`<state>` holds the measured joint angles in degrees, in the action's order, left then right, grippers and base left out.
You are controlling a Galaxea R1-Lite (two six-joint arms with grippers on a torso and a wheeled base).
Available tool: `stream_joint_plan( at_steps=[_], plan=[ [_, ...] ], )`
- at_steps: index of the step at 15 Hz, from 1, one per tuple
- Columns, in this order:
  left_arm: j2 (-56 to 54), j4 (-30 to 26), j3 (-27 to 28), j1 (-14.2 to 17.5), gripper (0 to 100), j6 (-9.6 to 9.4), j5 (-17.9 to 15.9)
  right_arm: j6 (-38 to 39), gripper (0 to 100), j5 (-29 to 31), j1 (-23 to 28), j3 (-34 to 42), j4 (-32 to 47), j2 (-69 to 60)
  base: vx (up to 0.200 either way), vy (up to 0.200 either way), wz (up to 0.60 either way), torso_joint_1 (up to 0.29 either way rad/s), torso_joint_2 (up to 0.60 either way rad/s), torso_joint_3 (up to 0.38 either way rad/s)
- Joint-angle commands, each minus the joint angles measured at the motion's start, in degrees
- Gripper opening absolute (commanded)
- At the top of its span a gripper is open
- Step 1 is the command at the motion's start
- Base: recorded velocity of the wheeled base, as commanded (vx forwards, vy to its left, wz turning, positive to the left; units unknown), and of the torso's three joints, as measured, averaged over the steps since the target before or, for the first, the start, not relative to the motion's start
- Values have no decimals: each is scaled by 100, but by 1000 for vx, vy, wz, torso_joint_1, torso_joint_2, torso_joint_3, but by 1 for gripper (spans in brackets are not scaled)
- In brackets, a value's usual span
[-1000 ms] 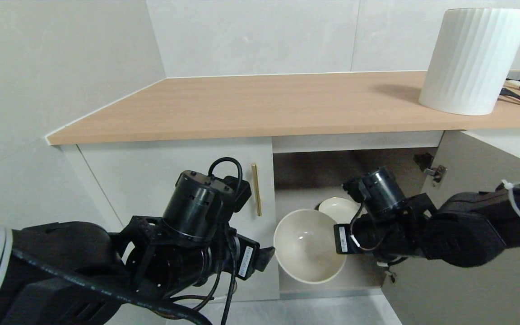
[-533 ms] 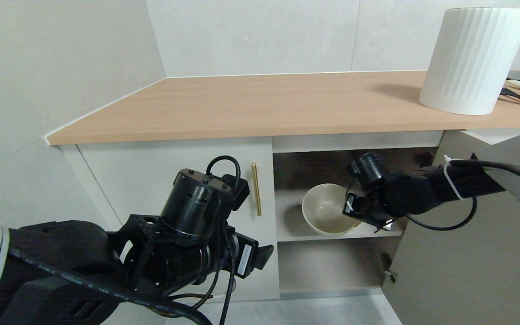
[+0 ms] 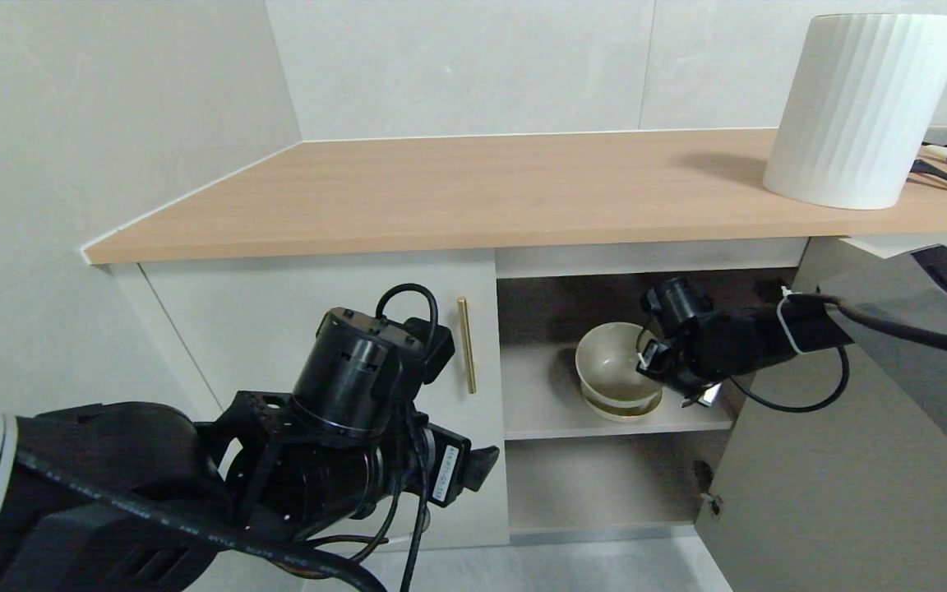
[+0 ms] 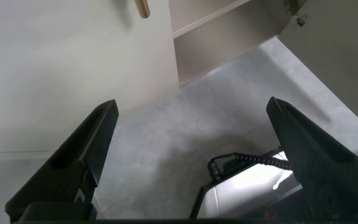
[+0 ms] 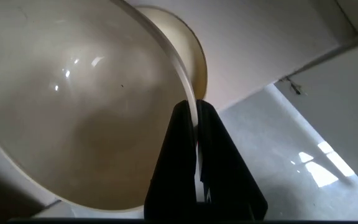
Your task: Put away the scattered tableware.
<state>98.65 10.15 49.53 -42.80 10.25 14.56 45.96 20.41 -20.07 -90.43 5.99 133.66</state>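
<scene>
Cabinet shelf point(image 3: 539, 404), plate point(image 3: 623, 409) mostly hidden under bowl point(image 3: 612, 368)

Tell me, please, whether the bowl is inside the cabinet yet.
Inside. The bowl, rim pinched by the right tool, is over a smaller dish on the cabinet shelf; whether they touch, cannot tell.

Black arms point(image 3: 112, 460), black fingers point(image 4: 73, 168), looped cables point(image 3: 409, 288), white zip tie point(image 3: 784, 311).

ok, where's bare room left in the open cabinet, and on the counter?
Free: cabinet shelf left of the cream bowl; the bottom compartment, as far as visible; the wooden countertop left of the white ribbed canister. Crowded: shelf's right side, where the right gripper pinches the bowl's rim.
</scene>
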Motion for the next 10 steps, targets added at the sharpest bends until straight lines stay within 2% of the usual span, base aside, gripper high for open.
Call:
stream_joint_plan(
  at_steps=[1, 10],
  plan=[
    [-12, 4, 4, 0, 100, 3, 3, 1, 0, 7, 20, -115, -1, 222, 0, 0, 0, 0, 0, 0],
    [-12, 4, 4, 44, 100, 12, 3, -17, 0, 16, 20, -405, 8, 459, 0, 0, 0, 0, 0, 0]
  ],
)
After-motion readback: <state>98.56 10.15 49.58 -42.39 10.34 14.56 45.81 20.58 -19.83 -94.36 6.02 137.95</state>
